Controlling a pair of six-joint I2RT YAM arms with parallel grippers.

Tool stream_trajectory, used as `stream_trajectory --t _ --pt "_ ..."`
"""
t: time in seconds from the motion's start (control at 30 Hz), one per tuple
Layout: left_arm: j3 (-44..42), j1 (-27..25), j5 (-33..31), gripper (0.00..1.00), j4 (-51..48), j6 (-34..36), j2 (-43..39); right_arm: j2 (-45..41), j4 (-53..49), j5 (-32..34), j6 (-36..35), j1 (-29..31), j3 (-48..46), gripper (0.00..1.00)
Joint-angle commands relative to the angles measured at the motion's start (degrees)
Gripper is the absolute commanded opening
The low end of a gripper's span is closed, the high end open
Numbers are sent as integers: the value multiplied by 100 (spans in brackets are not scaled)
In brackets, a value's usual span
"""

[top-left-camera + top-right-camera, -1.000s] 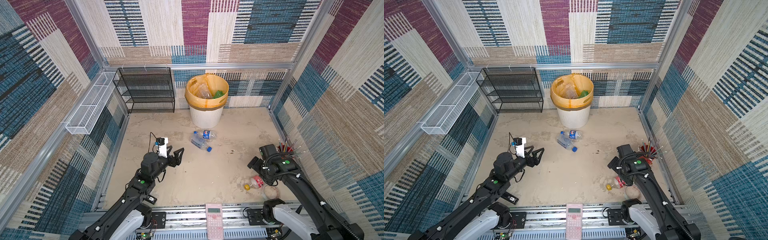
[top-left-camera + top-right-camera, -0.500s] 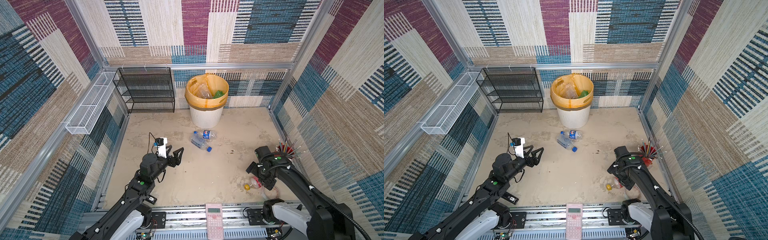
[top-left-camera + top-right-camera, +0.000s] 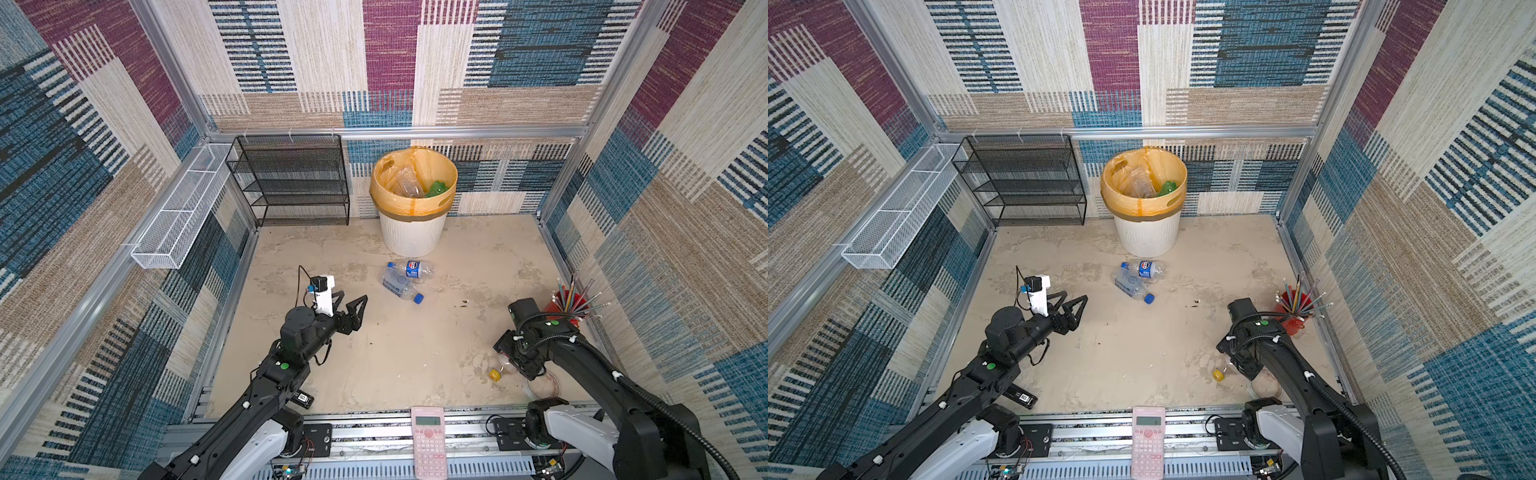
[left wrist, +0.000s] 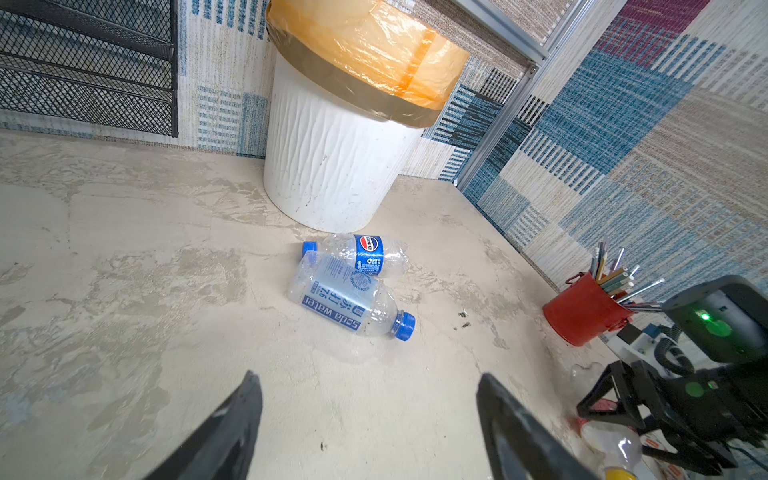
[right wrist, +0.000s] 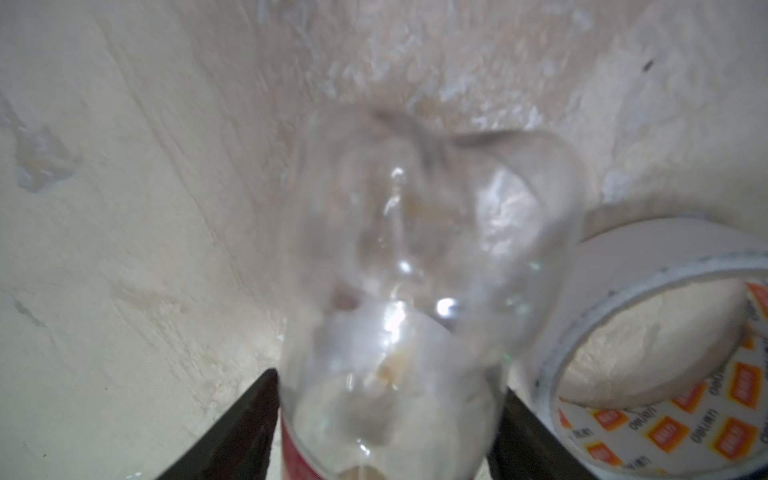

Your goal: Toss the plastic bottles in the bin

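Note:
The bin (image 3: 413, 232) (image 3: 1146, 237) (image 4: 332, 166) stands at the back wall with a green bottle (image 3: 436, 189) and clear ones inside. In front of it two clear bottles lie side by side on the floor: a blue-labelled one (image 3: 413, 269) (image 4: 365, 255) and a soda-water one (image 3: 399, 286) (image 4: 345, 299). My left gripper (image 3: 353, 296) (image 4: 368, 376) hovers open and empty, short of them. Near the front right, my right gripper (image 3: 515, 361) (image 5: 390, 384) is shut on a clear bottle with a yellow cap (image 3: 498, 370) (image 5: 415, 270) that lies on the floor.
A roll of tape (image 5: 648, 332) (image 3: 544, 384) lies right beside the gripped bottle. A red cup of pencils (image 3: 567, 307) stands behind the right arm. A black mesh rack (image 3: 295, 183) and a white wire basket (image 3: 178, 220) line the back left. A pink calculator (image 3: 428, 440) lies at the front rail.
The right arm has swung down and forward over the yellow-capped bottle, and its jaws have narrowed onto it. The left arm has stayed in place.

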Motion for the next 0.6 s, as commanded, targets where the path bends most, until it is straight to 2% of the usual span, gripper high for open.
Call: stream_trajectory --t 0.0,0.13,0.33,0.57 --pt "67 2 21 82 59 -33 3 -23 304 63 -2 -10 -16 69" --pt "111 6 12 81 -46 -24 -45 -120 447 137 -95 -9 33 60" --pt "136 8 -6 81 -104 -46 -46 -407 832 126 -366 -14 159 54" --pt "167 2 -52 81 -127 -124 11 -847 2102 -344 -967 -1 -91 47"
